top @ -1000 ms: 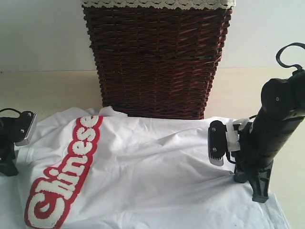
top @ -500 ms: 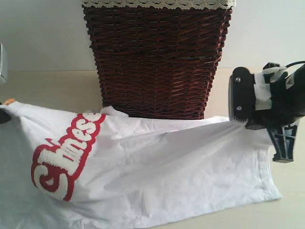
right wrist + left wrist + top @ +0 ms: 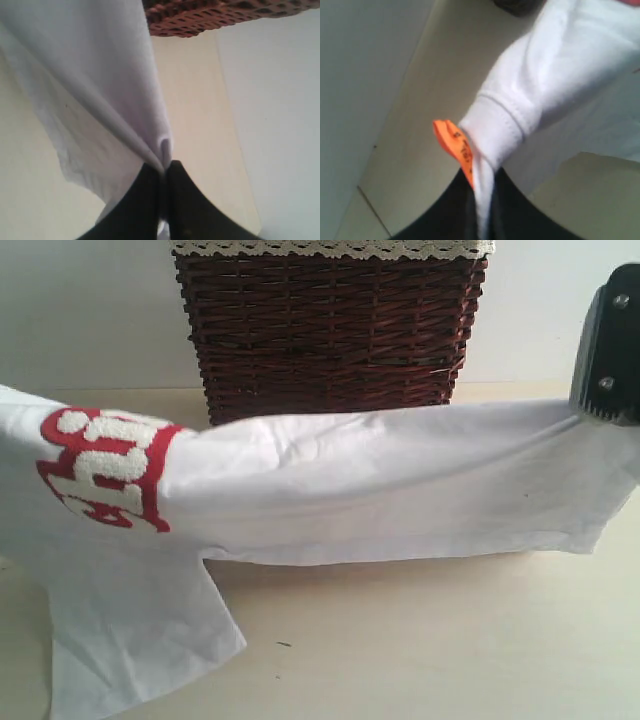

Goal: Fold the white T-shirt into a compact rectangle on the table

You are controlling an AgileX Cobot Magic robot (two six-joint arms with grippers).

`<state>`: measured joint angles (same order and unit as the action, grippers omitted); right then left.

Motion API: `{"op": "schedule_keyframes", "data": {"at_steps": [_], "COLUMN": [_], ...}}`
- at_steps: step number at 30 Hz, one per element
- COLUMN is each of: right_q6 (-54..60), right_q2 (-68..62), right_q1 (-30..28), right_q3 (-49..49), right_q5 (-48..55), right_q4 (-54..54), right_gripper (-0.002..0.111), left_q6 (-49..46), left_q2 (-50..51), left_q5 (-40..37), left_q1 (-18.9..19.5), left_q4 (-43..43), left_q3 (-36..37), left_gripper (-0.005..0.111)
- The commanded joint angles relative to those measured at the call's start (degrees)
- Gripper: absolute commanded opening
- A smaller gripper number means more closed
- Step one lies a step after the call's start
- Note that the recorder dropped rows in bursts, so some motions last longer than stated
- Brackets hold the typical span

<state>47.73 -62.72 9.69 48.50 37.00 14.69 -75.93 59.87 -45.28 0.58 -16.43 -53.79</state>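
White tee [image 3: 380, 480] hangs stretched between two hands, lifted off the desk [image 3: 430, 640] in front of one wicker basket [image 3: 320, 330]. At one end the left hand [image 3: 482, 220] is pinched tight on a hemmed edge, right by the single orange tag [image 3: 454, 145]. At the other end the right hand [image 3: 162, 197] is clamped on a bunched corner. One flap droops on the left, cut off by the frame. The red lettering [image 3: 105, 465] is folded over, so it's only partly readable.
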Motion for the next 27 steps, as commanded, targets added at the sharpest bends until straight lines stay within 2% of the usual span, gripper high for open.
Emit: {"op": "schedule_keyframes", "data": {"at_steps": [1, 6, 13, 19, 23, 27], "right_q6": [-6.3, -6.5, -9.2, -12.4, -16.8, -15.8], "right_q2": [5.0, 9.8, 15.6, 23.3, 28.0, 30.9], "right_q1": [-0.1, 0.3, 1.6, 1.6, 4.1, 7.8], "right_q3": [-0.1, -0.1, -0.1, -0.1, -0.1, -0.1], "right_q5": [0.4, 1.9, 2.2, 3.7, 8.7, 22.0], "right_q4": [-1.0, -0.4, -0.3, -1.2, -5.8, -8.8], "right_gripper": [0.0, 0.0, 0.0, 0.0, 0.0, 0.0], "left_q6": [3.2, 4.9, 11.7, 12.1, 14.3, 17.1], "left_q2": [-6.5, -13.1, -18.1, -23.1, -26.9, -31.7], "left_q5": [0.8, -1.6, -3.3, -6.6, -14.9, -24.4], "left_q1": [-0.1, -2.7, -8.2, -12.0, -15.4, -19.6], "left_q4": [0.7, 3.5, 13.1, 13.5, 13.3, 12.9], "left_q3": [0.1, 0.1, 0.1, -4.2, -9.0, -10.9], "left_gripper": [0.0, 0.0, 0.0, 0.0, 0.0, 0.0]}}
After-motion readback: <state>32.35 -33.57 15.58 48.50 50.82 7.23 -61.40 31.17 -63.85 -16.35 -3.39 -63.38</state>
